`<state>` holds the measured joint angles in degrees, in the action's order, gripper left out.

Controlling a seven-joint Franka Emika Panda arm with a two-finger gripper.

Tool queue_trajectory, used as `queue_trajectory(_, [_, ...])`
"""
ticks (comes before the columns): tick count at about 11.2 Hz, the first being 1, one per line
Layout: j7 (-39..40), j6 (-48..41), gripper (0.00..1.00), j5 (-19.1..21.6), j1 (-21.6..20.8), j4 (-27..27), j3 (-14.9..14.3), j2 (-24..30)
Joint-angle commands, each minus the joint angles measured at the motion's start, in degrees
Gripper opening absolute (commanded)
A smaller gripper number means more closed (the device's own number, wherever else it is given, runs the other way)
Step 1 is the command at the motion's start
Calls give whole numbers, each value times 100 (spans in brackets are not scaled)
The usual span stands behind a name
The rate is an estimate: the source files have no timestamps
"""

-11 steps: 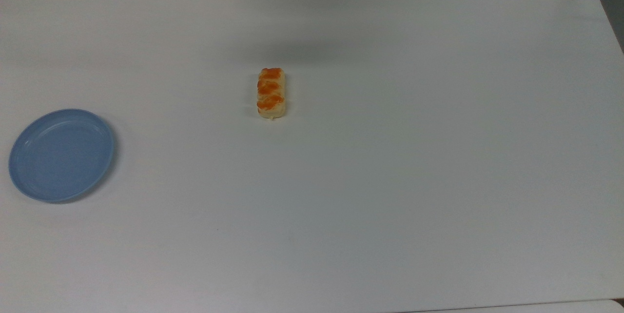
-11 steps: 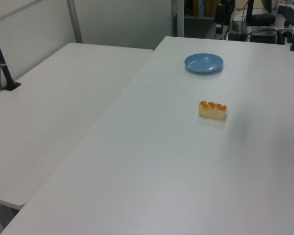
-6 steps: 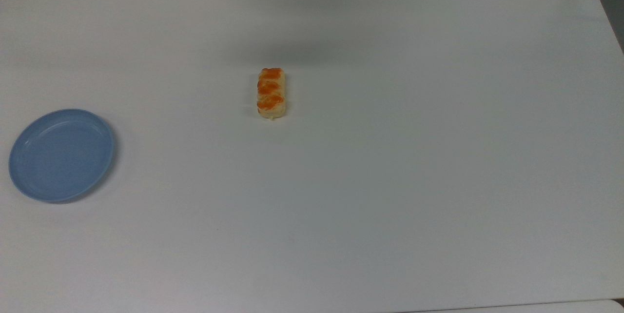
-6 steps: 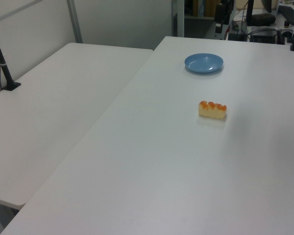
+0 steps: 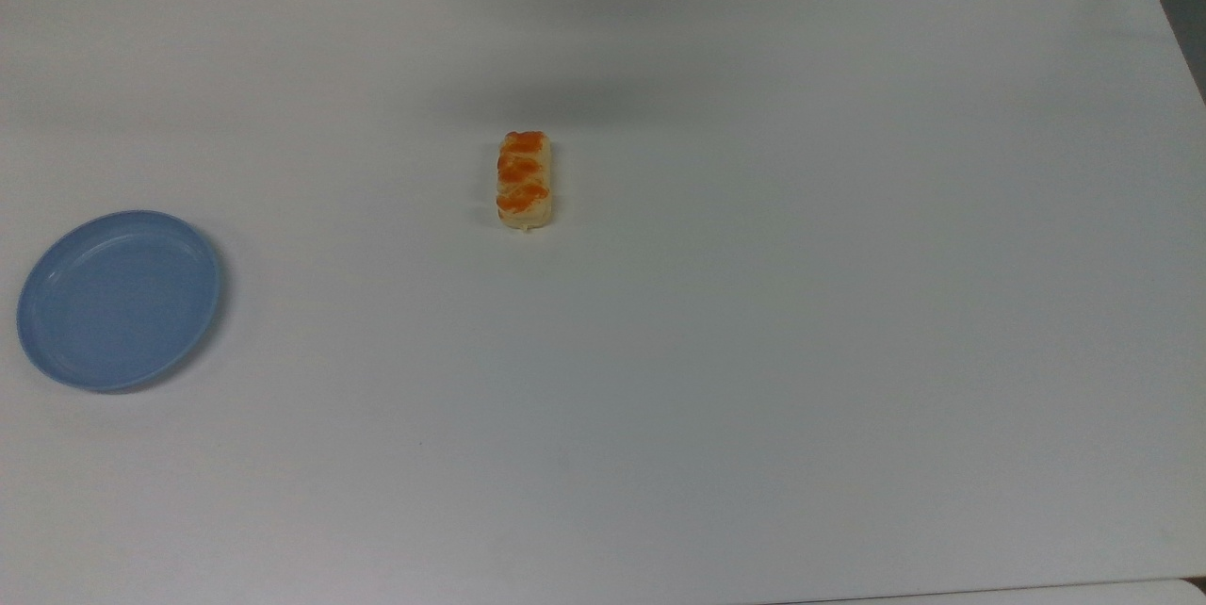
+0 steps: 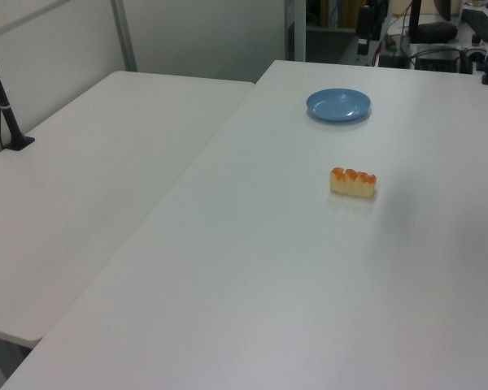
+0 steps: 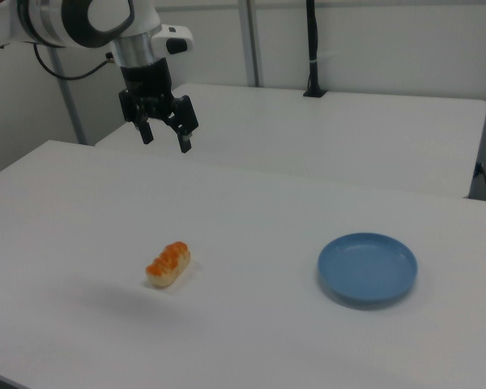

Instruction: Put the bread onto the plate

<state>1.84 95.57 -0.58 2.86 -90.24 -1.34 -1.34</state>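
One Franka gripper (image 7: pixel 165 138) is hanging high above the white table (image 5: pixel 754 351), fingers spread wide and gripping nothing. Below it, the bread (image 5: pixel 524 180), a small pale loaf with orange glaze, is lying alone mid-table, well apart from the light-blue plate (image 5: pixel 118 300) near the top view's left edge. Likely risks: the descent may be landing off-centre and nudging the loaf, a squeeze may be crushing it, or the long carry may be dropping it short of the rim.
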Motion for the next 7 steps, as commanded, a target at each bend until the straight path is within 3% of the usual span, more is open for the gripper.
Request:
queue_trajectory(1, [133, 84, 100, 23, 65, -82, 55, 81])
queue_trajectory(7, [502, -21, 100, 49, 65, -91, 55, 90])
